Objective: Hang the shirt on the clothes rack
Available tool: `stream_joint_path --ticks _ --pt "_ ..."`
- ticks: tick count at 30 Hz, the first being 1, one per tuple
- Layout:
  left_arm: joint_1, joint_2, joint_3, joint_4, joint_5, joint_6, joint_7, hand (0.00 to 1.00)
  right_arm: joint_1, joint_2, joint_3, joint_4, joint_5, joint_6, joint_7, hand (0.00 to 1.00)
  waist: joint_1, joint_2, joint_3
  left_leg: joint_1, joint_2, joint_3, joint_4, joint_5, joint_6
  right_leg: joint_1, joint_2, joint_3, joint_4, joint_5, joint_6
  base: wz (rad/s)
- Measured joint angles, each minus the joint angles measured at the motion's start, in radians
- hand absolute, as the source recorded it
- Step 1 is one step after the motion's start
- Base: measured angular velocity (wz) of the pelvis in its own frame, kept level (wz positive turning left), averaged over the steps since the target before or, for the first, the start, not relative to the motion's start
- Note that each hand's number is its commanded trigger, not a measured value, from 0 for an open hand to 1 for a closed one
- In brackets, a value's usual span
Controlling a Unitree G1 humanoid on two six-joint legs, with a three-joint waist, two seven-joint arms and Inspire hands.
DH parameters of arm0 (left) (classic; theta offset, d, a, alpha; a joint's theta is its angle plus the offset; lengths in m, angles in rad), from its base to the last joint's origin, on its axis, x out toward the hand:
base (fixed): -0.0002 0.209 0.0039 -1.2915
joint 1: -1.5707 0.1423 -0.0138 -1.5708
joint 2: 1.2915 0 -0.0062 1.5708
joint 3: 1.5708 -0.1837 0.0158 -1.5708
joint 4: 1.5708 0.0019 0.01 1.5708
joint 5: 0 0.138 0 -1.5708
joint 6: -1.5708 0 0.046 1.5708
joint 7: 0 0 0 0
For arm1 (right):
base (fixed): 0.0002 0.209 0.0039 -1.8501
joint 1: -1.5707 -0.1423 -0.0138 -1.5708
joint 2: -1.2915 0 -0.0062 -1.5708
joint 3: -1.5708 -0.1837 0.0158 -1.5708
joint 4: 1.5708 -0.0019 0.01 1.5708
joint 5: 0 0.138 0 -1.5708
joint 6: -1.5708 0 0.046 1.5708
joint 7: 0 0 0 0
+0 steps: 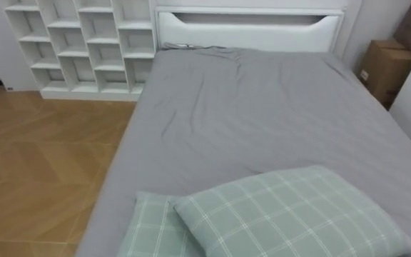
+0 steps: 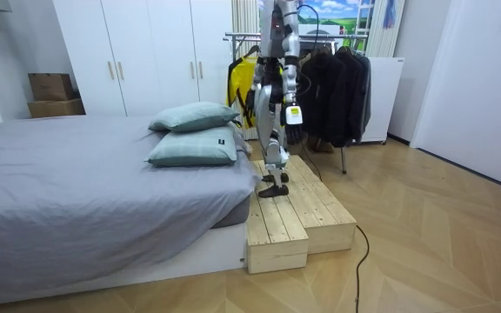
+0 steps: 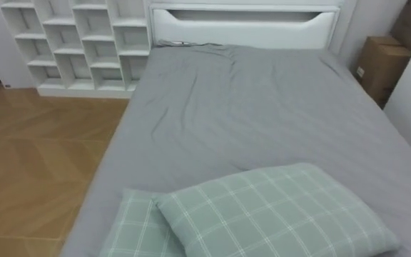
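Bottom of eye views: two pale green checked pillows [image 1: 291, 214] stacked on grey-sheeted bed [image 1: 262, 107]. Beyond, upper centre: white headboard [image 1: 248, 28]. Upper left: white cubby shelf unit [image 1: 84, 43]. Upper right: brown cardboard boxes [image 1: 387, 64].

Room view, centre: standing on pale wooden plank platform [image 2: 298, 217] at pillow end of bed. Left hand [image 2: 292, 117] hanging low at side; fully open.

Clothes behind, top centre: dark garments [image 2: 342, 87] and yellow garment [image 2: 238, 83] hanging on metal rack [image 2: 242, 37].

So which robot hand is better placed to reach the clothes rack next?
Right, probably. In the room view the right robot hand hangs on the side of the body toward the dark clothes on the rack. The robot faces the bed, so it must turn first.
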Motion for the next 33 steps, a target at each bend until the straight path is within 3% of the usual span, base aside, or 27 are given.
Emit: stream_joint_path --ticks 2,7,12,24,33 --pt "-0.012 0.001 0.000 0.009 0.000 -0.005 0.003 0.00 0.004 -0.001 -0.001 0.001 0.003 -0.016 0.005 0.00 0.000 0.001 0.0020 -0.001 0.001 0.000 -0.002 0.000 -0.001 -0.002 0.002 0.014 0.000 0.000 0.000 0.00" --pt "-0.032 -0.002 -0.001 0.006 0.001 -0.036 0.003 0.00 0.021 -0.001 -0.001 -0.006 0.005 -0.053 0.005 0.00 -0.015 0.009 -0.0041 -0.001 0.002 0.003 -0.004 -0.001 -0.002 -0.003 0.004 0.022 0.000 0.000 0.000 -0.02" --pt "-0.031 -0.002 0.002 0.008 0.001 -0.040 0.003 0.00 0.022 0.000 -0.002 -0.006 0.003 -0.068 0.005 0.00 -0.027 0.009 -0.0080 -0.002 0.001 0.008 -0.005 -0.001 -0.002 -0.008 0.003 0.030 0.001 0.000 0.000 -0.04" --pt "-0.016 -0.002 -0.001 0.056 0.002 -0.051 0.004 0.00 0.023 -0.001 0.002 -0.001 0.011 -0.067 0.019 0.00 -0.023 0.015 -0.0132 0.000 0.000 -0.012 0.002 -0.001 -0.002 0.001 0.006 0.038 0.001 0.000 0.000 0.03" --pt "0.015 -0.006 -0.001 0.058 0.033 -0.007 0.001 0.00 0.022 -0.009 0.002 -0.002 0.042 -0.043 0.053 0.00 -0.023 0.016 -0.0138 -0.004 -0.002 -0.017 0.007 0.000 -0.004 0.000 0.005 0.037 0.001 0.000 0.000 0.00"
